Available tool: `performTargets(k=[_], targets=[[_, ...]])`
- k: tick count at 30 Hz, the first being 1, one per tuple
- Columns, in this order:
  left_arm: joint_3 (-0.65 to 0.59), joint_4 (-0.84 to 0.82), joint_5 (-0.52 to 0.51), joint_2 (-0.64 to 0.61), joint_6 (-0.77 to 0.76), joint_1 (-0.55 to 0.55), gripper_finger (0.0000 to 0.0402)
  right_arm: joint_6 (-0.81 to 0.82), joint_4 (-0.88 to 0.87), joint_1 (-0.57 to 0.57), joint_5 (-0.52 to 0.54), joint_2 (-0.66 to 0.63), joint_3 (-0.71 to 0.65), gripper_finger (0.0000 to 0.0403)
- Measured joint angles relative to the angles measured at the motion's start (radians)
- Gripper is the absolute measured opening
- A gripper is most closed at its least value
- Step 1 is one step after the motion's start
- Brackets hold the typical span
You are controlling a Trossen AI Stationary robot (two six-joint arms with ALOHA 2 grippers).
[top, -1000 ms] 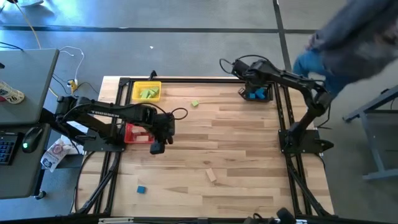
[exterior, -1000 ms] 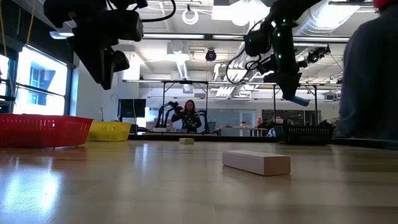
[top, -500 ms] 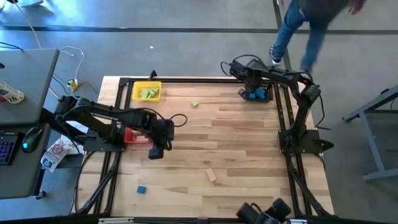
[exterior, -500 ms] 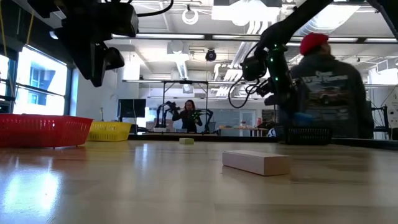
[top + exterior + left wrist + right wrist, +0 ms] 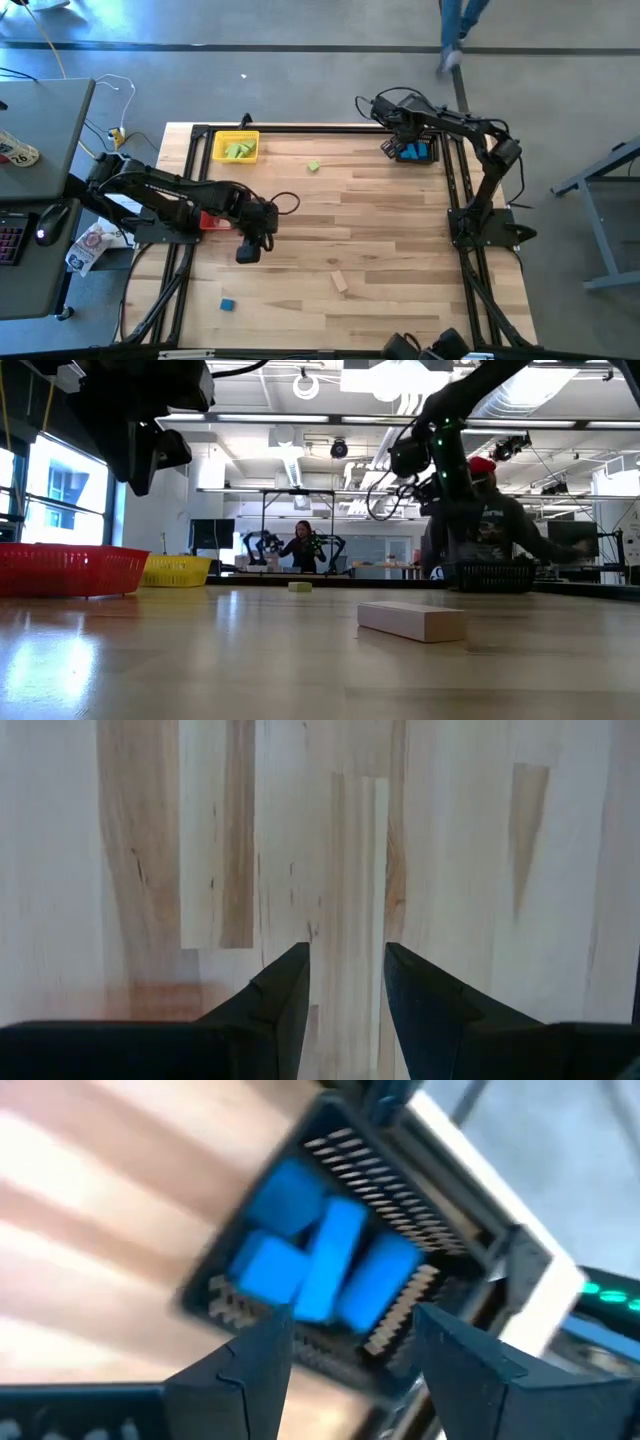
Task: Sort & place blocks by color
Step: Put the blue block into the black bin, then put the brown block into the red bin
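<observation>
My right gripper (image 5: 350,1330) hovers open over the black bin (image 5: 433,152) at the table's far right, looking down on several blue blocks (image 5: 320,1260) that lie in it. My left gripper (image 5: 347,955) hangs open over bare wood left of the table's centre (image 5: 248,251), with nothing between its fingers. Loose on the table lie a green block (image 5: 314,166), a tan bar (image 5: 412,620) and a blue cube (image 5: 227,304). Green blocks (image 5: 238,150) sit in the yellow bin (image 5: 218,140).
The red bin (image 5: 70,570) stands at the left edge, partly under my left arm. A black frame (image 5: 300,128) runs round the table. A person in a red cap (image 5: 485,510) passes beyond the far edge. Bare wood spreads across the middle and the right.
The blue block that hung at my right gripper's fingertips over the black bin no longer shows there; the gripper has let it go. My left gripper has drifted toward the near edge, still open. A person has walked past behind the table.
</observation>
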Motion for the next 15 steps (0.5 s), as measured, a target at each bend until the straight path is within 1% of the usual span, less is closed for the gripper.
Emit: performTargets(k=[4, 7, 10, 15], targets=[[0.000, -0.004, -0.053, 0.000, -0.042, -0.012, 0.0115, 0.063, 0.003, 0.050, -0.128, -0.057, 0.000, 0.0193], [0.000, -0.024, -0.082, 0.000, -0.072, -0.014, 0.0115, 0.114, 0.004, 0.111, -0.194, -0.099, 0.000, 0.0194], [0.000, -0.047, -0.106, 0.000, -0.104, -0.014, 0.0115, 0.155, 0.017, 0.187, -0.213, -0.132, 0.000, 0.0194], [0.000, -0.053, -0.200, 0.000, -0.103, -0.011, 0.0115, 0.209, 0.062, 0.316, -0.221, -0.155, 0.000, 0.0194]])
